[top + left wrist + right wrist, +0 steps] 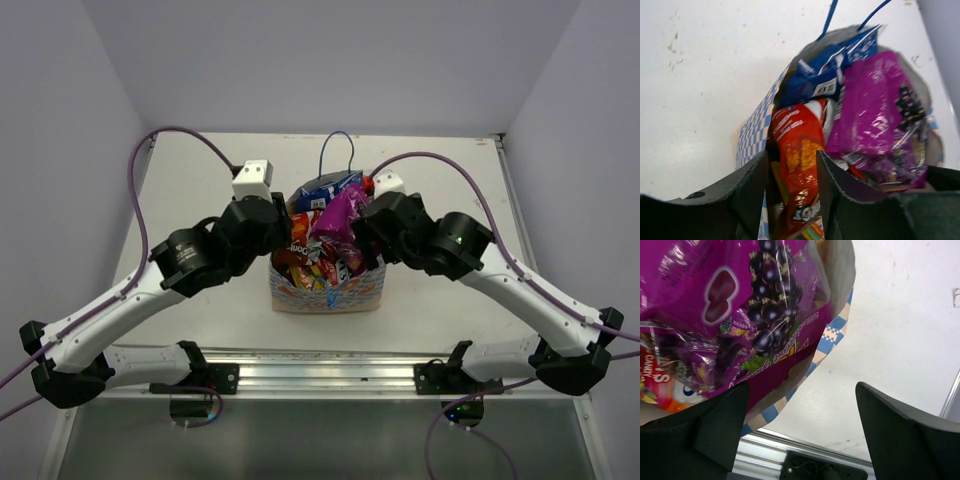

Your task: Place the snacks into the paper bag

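Observation:
The paper bag (330, 295) stands mid-table, packed with snacks: a purple packet (340, 215) sticks up highest, a blue-white packet (330, 187) sits at the back, and red and yellow ones lie lower. My left gripper (292, 238) is at the bag's left rim. In the left wrist view it (791, 170) is narrowly set around a red chip packet (797, 145) inside the bag, beside the purple packet (875, 110) and the blue one (815, 80). My right gripper (362, 235) is at the right rim. In its wrist view it (802, 390) is wide open and empty, next to the purple packet (740, 285).
The bag's blue cord handle (337, 145) arches up at the back. An aluminium rail (320, 375) runs along the near table edge and shows in the right wrist view (790, 450). White walls close in the table at the left, back and right.

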